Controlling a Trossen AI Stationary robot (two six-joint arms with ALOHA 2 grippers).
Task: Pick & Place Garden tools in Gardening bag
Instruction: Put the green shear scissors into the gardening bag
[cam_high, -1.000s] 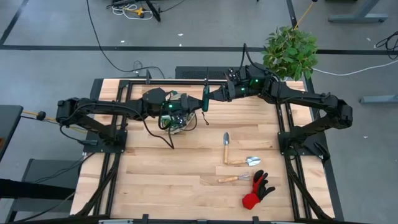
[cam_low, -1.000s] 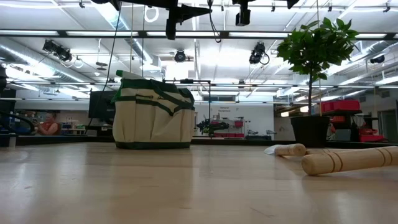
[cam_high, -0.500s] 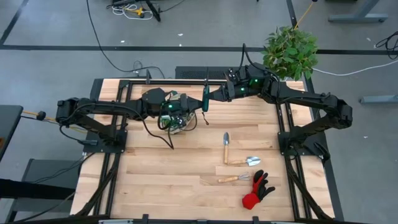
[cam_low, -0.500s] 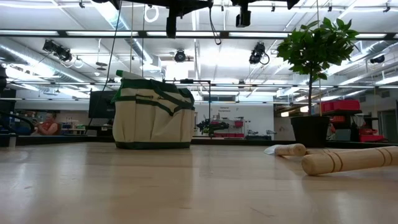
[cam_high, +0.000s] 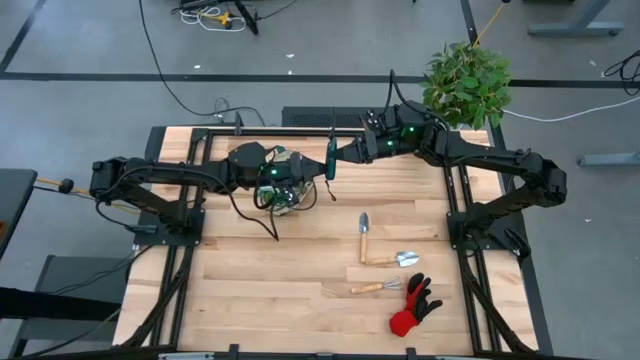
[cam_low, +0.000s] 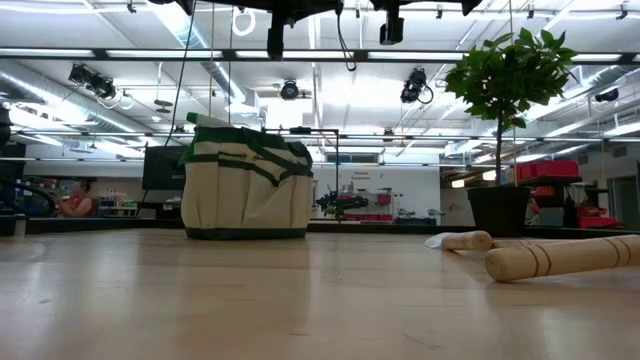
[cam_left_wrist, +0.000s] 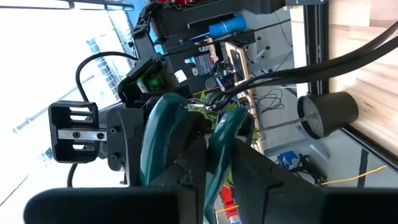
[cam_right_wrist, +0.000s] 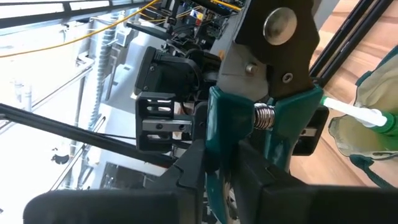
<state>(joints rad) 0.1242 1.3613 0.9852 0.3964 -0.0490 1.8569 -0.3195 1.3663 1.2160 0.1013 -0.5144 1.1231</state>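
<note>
The green-handled pruning shears (cam_high: 330, 158) hang in the air between my two grippers, a little beyond the right of the tan gardening bag (cam_high: 287, 195). My left gripper (cam_high: 314, 168) reaches in from the left and is shut on them. My right gripper (cam_high: 347, 154) comes from the right, also shut on them. The bag (cam_low: 246, 185) stands upright on its base on the table. A green spray bottle with a white nozzle (cam_right_wrist: 367, 118) sticks out of it. My left gripper has the shears' green handles (cam_left_wrist: 219, 146) between its two fingers, coming level from the table's left. My own fingers hide how far back the handles reach. The shears are lifted clear of table and bag. My right gripper pinches a green handle (cam_right_wrist: 219, 134) just behind the spring and the dark pivot head (cam_right_wrist: 273, 37). It comes level from the table's right. The shears are clear of the table.
On the right half of the table lie a small trowel (cam_high: 364, 228), two wooden-handled tools (cam_high: 392, 260) (cam_high: 375, 287) and a red-and-black glove (cam_high: 415, 305). A potted plant (cam_high: 466, 80) stands at the far right corner. Bare wood lies at the near left.
My left gripper has shut on the shears' handles while both arms kept still. The shears stay in the air in the same place, with the right gripper still on them.
</note>
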